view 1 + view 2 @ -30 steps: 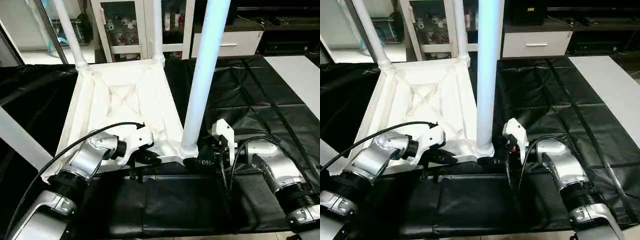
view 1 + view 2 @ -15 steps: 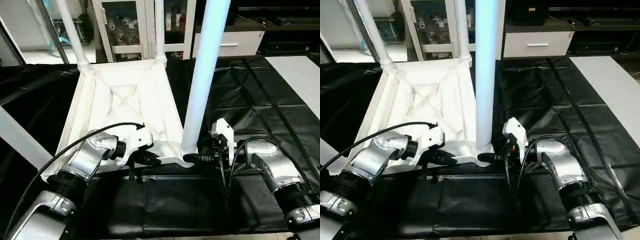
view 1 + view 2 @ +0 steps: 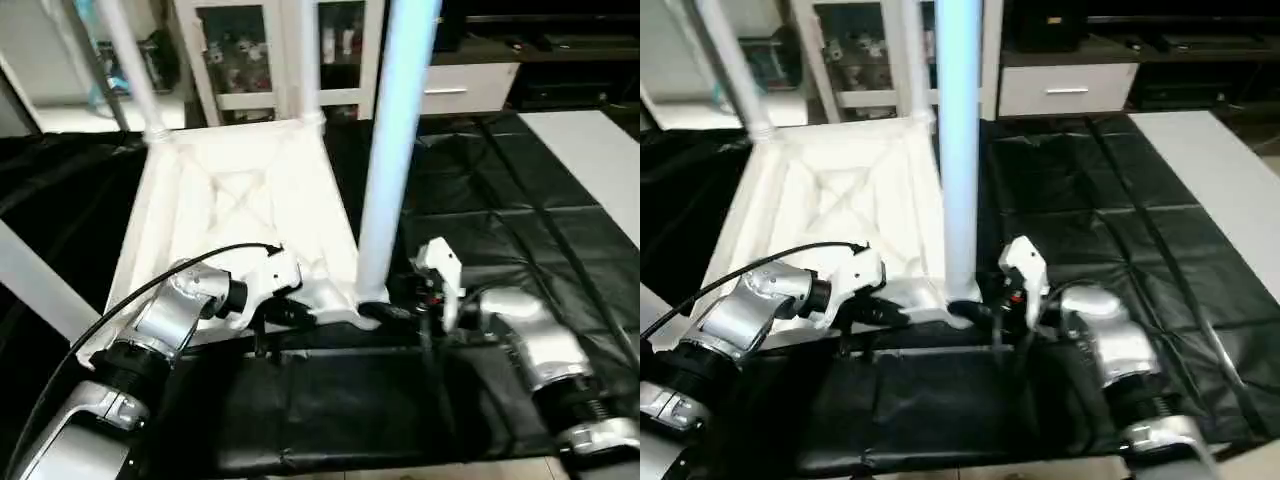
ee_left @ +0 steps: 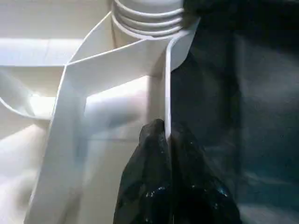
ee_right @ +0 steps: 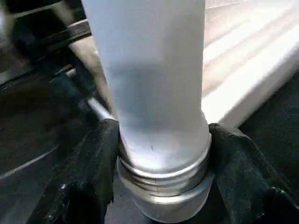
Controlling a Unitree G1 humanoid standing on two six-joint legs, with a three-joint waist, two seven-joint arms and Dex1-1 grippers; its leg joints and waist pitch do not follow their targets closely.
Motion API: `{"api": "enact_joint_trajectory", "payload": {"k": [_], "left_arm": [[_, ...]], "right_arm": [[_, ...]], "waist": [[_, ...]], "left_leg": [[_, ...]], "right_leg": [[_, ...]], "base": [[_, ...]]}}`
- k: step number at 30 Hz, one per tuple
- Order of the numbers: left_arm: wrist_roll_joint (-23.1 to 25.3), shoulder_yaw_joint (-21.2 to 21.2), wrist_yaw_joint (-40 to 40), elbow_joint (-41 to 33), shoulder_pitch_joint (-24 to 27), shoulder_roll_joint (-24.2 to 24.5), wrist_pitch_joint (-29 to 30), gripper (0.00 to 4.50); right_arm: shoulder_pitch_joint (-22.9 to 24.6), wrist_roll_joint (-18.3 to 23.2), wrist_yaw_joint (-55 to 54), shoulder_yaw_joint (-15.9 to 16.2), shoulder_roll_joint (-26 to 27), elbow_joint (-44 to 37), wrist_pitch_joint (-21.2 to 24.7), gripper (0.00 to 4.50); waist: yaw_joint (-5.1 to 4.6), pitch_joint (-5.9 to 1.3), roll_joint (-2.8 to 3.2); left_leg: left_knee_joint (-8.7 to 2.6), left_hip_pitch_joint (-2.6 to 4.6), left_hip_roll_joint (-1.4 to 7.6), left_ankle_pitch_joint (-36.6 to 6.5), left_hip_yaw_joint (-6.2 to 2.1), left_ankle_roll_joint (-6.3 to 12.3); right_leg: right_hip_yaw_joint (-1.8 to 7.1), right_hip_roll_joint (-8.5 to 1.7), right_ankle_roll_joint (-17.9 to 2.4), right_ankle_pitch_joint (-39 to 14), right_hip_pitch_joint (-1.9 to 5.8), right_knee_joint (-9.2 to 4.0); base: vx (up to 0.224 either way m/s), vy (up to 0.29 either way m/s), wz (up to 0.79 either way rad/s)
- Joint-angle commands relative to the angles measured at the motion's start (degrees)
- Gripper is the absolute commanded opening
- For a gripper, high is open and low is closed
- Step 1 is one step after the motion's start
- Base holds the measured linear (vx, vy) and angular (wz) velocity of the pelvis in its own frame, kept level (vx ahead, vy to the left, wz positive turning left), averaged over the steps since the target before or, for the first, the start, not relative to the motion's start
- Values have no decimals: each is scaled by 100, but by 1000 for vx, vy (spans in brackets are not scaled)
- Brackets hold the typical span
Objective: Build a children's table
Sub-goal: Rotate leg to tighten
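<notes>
The white table top [image 3: 240,200] is lying ribbed side up on the black-draped work table [image 3: 500,200], with two legs [image 3: 125,60] standing in its far corner sockets. The right gripper [image 5: 161,154] is clasping the flared base of the near-right leg [image 3: 390,150], which is standing upright at the near-right corner socket. Just beside it, the left gripper [image 4: 168,140] is pinching the top's thin near edge wall, one finger on each side.
</notes>
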Motion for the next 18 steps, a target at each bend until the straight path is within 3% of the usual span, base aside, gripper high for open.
{"api": "enact_joint_trajectory", "payload": {"k": [1,4,8,9,11,13,16,18], "left_arm": [[81,-259,134,252,-93,-327,57,0],[127,-219,398,547,-317,-503,39,0],[246,-126,869,955,-560,-717,17,0],[266,-86,1014,1030,-604,-777,24,0],[275,-1,1251,1143,-687,-908,68,0],[274,25,1305,1154,-697,-942,71,0],[262,41,1365,1243,-731,-1000,8,0],[263,22,1288,1240,-706,-978,-38,0]], "right_arm": [[-103,-135,-1206,-264,403,33,-215,262],[-165,-290,-2074,-408,727,169,-277,262],[-395,-898,-3665,-391,1101,671,-522,262],[-475,-1070,-4119,-371,1175,818,-543,262],[-635,-1380,-5103,-359,1355,1065,-497,262],[-671,-1437,-5382,-388,1413,1111,-488,262],[-810,-1686,-5893,-329,1554,1246,-666,262],[-843,-1681,-5809,-295,1634,1274,-856,262]], "waist": [[-32,-310,-77],[-112,-321,-77],[-168,-341,-99],[-165,-334,-124],[-161,-347,-112],[-151,-357,-116],[-110,-383,-107],[-102,-372,-97]], "left_leg": [[-552,121,479,-1570,-263,99],[-561,109,458,-1608,-272,36],[-533,85,446,-1429,-262,121],[-527,79,446,-1318,-251,180],[-523,86,446,-1200,-253,197],[-515,94,447,-1094,-245,227],[-482,97,437,-610,-217,469],[-478,80,443,-627,-215,570]], "right_leg": [[233,-385,-1240,-1735,183,-456],[225,-376,-1210,-1641,177,-454],[232,-389,-1277,-1397,197,-442],[232,-390,-1310,-1297,192,-440],[223,-384,-1338,-1242,188,-423],[227,-383,-1357,-1077,190,-411],[212,-374,-1469,-383,214,-352],[213,-392,-1503,-295,238,-347]], "base": [[0,0,0],[0,0,0],[0,0,0],[0,0,0],[0,0,0],[0,0,0],[0,0,0],[0,0,0]]}}
